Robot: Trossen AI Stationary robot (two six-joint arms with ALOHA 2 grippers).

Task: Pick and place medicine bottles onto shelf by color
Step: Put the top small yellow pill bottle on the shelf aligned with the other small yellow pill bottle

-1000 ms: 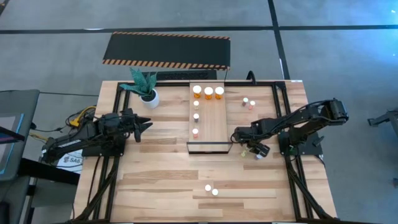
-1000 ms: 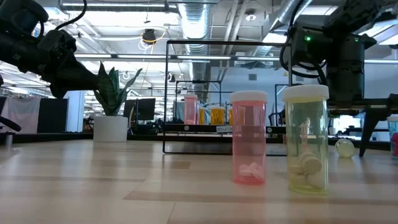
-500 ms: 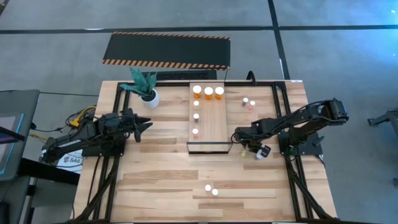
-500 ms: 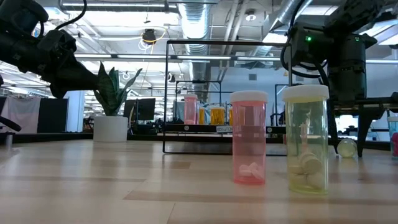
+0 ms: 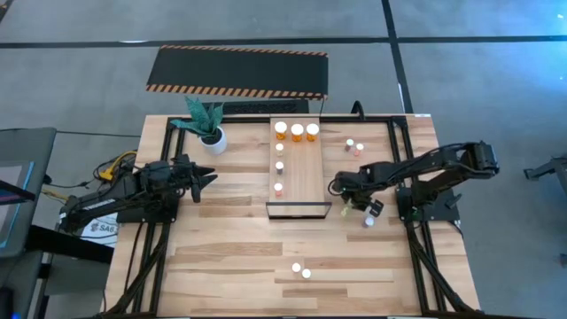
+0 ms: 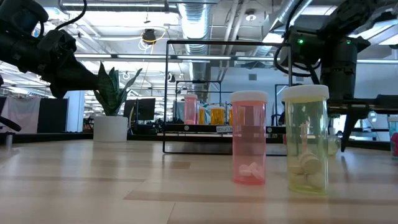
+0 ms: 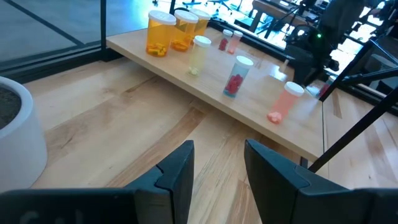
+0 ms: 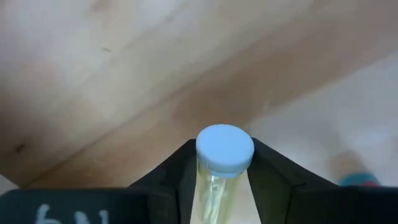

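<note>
Right now your right hand [image 8: 219, 180] is clamped on a yellowish bottle [image 8: 219, 168], one finger on each side of the body just below its white cap [image 8: 224, 149]. In the high view that hand [image 5: 344, 188] sits just beside the shelf [image 5: 301, 168], near its dark-framed end. The bottle sits tilted between the fingers, cap facing up toward the wrist. Before you let go, I'd tip it upright over bare board near the other yellowish bottle [image 7: 198, 55]. Your left hand [image 7: 214, 168] waits half open and empty near the plant pot [image 5: 213, 140], over the table [image 5: 230, 257].
</note>
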